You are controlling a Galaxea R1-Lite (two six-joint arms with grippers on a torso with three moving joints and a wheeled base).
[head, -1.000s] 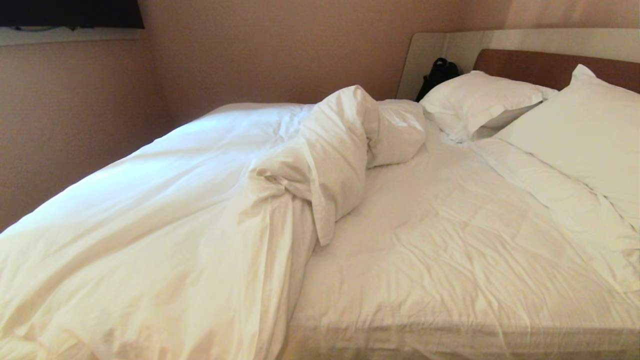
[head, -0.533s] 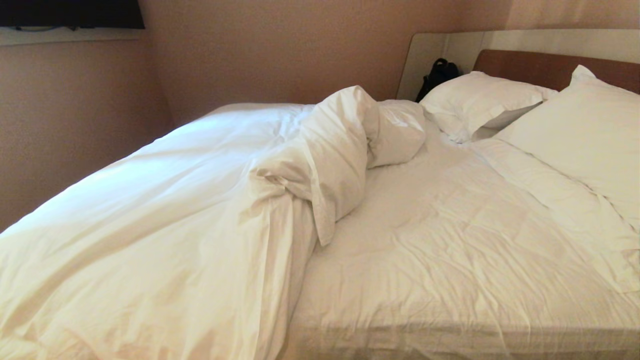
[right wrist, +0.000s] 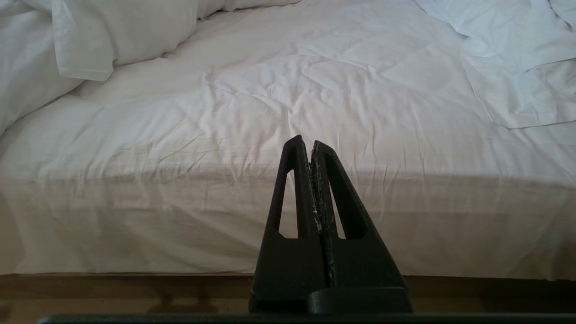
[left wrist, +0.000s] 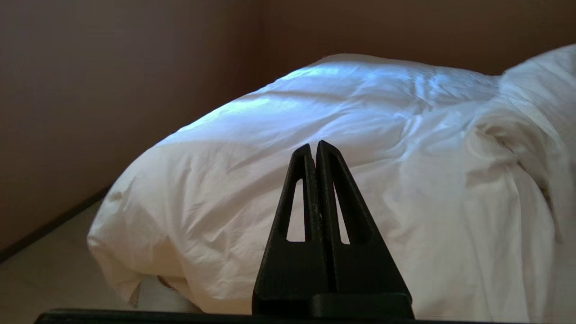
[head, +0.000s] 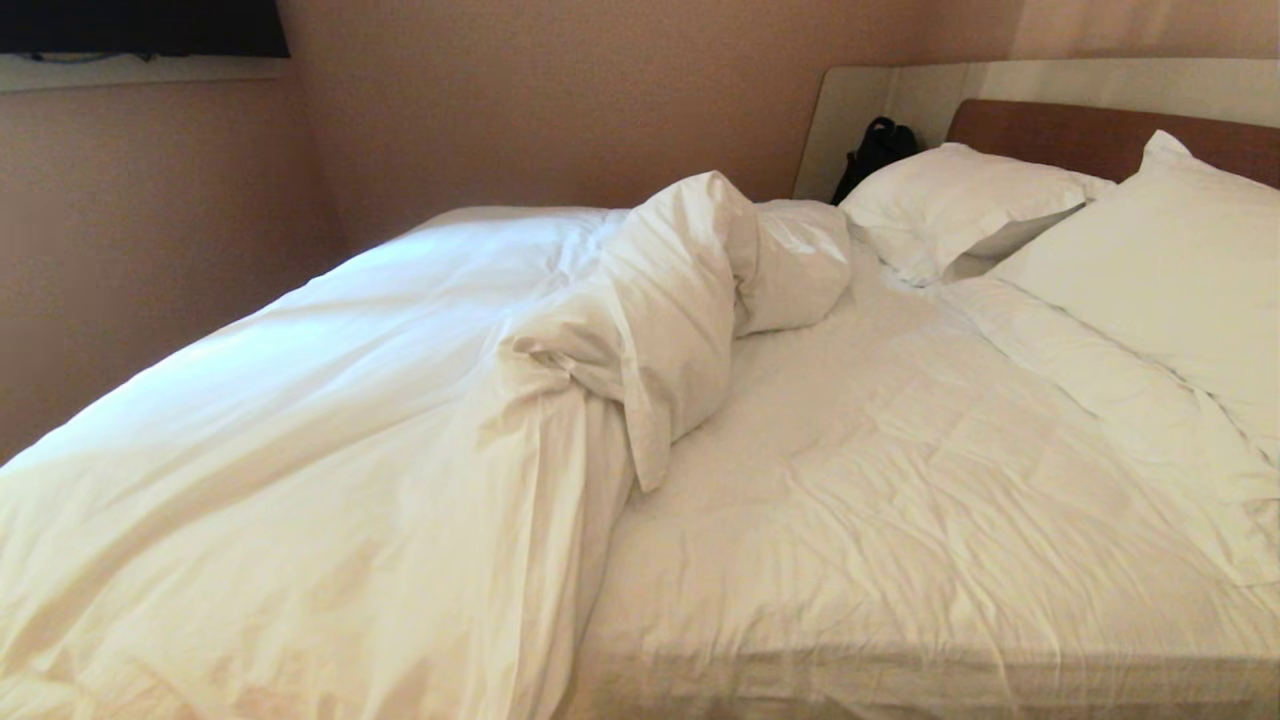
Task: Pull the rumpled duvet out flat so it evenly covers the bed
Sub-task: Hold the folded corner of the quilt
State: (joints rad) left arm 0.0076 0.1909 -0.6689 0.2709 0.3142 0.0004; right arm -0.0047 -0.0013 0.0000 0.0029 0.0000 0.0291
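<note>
The duvet (head: 330, 420) lies bunched over the left half of the head view, its folded-back edge heaped in a ridge at upper centre, leaving the sheet (head: 900, 500) bare on the right of the bed (head: 1100, 135). Neither arm shows there. The left gripper (left wrist: 316, 146) has its fingers pressed together, empty, facing the duvet's hanging corner; the right gripper (right wrist: 306, 141) is likewise closed, facing the mattress side. A good start is probably pinching the ridge's loose flap and drawing it rightward toward the pillows (head: 960, 200). The duvet's lower edge is cut off, and its layers are hard to separate.
</note>
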